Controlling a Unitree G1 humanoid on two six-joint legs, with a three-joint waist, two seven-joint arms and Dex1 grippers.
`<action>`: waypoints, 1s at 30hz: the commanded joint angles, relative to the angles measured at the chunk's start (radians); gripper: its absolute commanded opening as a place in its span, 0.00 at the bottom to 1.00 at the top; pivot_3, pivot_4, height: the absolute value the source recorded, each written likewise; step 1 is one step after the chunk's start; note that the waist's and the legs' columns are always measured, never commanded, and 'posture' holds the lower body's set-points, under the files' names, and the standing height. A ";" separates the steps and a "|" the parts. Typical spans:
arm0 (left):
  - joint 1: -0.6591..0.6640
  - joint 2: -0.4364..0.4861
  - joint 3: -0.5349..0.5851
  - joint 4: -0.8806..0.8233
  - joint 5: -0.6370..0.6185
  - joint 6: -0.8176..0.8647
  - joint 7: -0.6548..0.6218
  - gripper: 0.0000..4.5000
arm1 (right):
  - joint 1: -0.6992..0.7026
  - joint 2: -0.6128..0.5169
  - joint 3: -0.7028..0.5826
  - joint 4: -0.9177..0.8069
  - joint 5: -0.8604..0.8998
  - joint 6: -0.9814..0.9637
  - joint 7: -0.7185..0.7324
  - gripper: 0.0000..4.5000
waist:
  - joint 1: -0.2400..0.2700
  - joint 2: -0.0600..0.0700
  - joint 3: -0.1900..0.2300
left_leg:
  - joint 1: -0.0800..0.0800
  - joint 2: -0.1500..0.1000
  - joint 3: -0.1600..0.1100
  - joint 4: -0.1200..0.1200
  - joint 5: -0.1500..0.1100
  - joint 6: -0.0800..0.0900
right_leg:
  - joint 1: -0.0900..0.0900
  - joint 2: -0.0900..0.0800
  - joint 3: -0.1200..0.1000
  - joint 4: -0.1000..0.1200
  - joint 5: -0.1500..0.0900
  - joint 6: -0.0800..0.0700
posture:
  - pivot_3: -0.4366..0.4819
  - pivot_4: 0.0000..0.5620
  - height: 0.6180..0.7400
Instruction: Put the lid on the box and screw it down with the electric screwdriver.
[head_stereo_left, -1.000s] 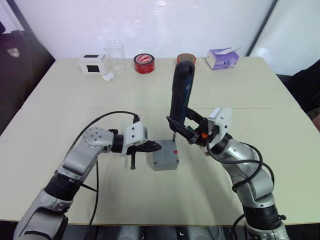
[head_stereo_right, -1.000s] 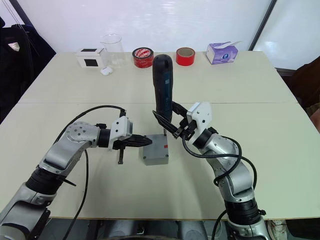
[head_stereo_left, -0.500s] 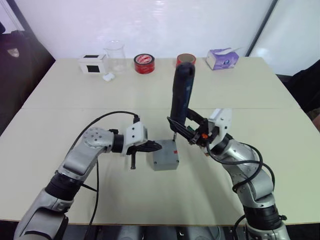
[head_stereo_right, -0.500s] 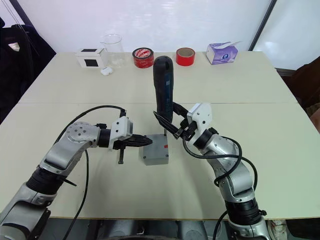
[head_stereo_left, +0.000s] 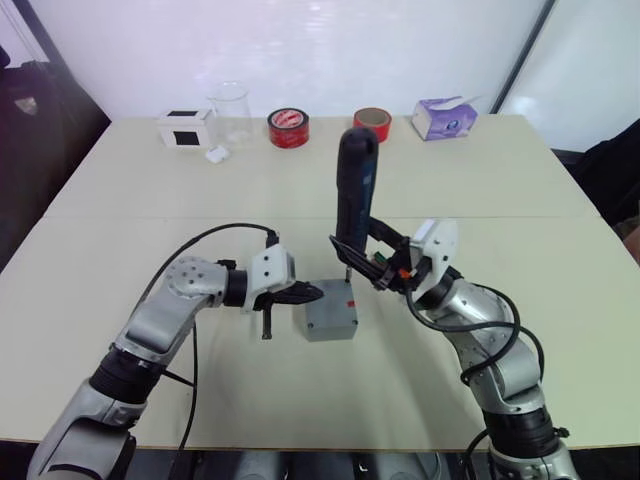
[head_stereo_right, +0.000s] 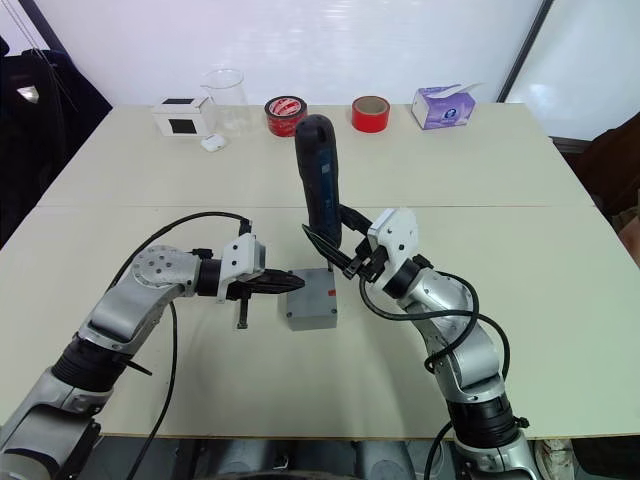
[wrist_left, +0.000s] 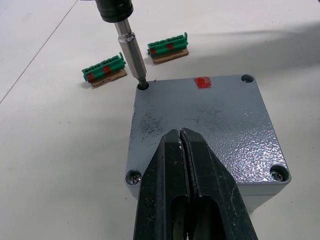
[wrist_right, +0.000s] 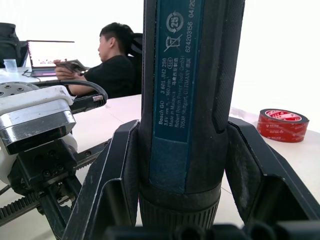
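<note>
The electric screwdriver stands nearly upright, handle up and leaning slightly toward 11 o'clock, its metal bit pointing down into a corner screw hole of the lid. The lid lies flat on the box at mid-table. The right gripper clamps the screwdriver's lower body, forearm reaching in from 4 o'clock. The left gripper, fingers closed together and empty, presses on the lid from 9 o'clock.

From my seat, the right gripper clamps the electric screwdriver upright over the box, while the left gripper rests against its lid.
</note>
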 joint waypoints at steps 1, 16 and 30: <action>0.021 0.007 -0.028 0.020 0.037 0.022 0.003 0.00 | -0.021 0.007 0.002 -0.012 0.001 -0.027 0.003 0.40 | 0.000 0.000 0.000 | 0.000 0.000 0.000 0.000 0.000 0.000 | 0.000 0.000 0.000 0.000 0.000 0.000 | 0.48 0.27 0.99; 0.018 0.007 -0.031 0.013 0.037 0.032 0.005 0.00 | 0.009 -0.015 0.005 -0.004 0.005 -0.003 0.019 0.40 | 0.000 0.000 0.000 | 0.000 0.000 0.000 0.000 0.000 0.000 | 0.000 0.000 0.000 0.000 0.000 0.000 | 0.48 0.27 0.99; 0.031 0.012 -0.059 0.025 0.075 0.004 0.003 0.00 | 0.044 -0.069 -0.005 -0.006 -0.002 0.149 -0.045 0.40 | 0.001 -0.004 -0.007 | 0.015 0.002 0.000 -0.003 0.000 0.000 | 0.015 0.000 0.000 -0.003 -0.002 -0.002 | 0.48 0.27 0.99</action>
